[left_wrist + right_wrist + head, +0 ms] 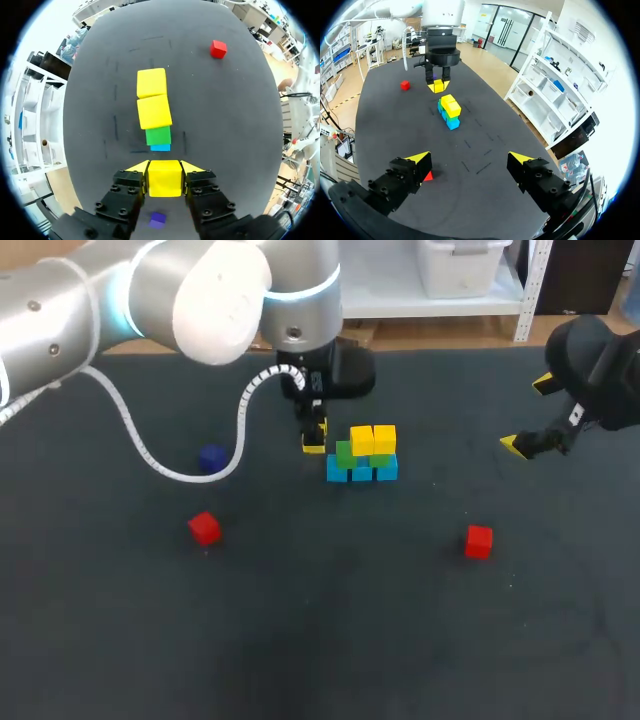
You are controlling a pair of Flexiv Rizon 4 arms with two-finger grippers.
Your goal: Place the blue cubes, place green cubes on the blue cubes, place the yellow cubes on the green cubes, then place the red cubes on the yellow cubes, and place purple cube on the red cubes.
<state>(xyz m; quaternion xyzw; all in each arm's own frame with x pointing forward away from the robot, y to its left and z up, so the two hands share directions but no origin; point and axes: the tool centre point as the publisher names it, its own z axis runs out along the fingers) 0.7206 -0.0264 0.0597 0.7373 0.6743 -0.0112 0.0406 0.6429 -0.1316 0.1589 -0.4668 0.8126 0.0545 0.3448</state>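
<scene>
Gripping a yellow cube [164, 179] square in the left hand [165, 167], just beside the stack's end and in line with its row: blue cubes [360, 471] lowest, green cubes [346, 453] above, two yellow cubes [373, 439] on top. Holding the right hand [470, 162] wide open over the desk [400, 640], well apart. Lying loose: one red cube [204, 528], another red cube [479, 540], purple cube [211, 458].

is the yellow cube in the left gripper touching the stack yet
Apart. The right wrist view shows bare table between the yellow cube held by the left gripper and the stack.

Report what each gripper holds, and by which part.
Left gripper: a yellow cube, pinched by two opposite side faces. Right gripper: open, holding nothing.
</scene>
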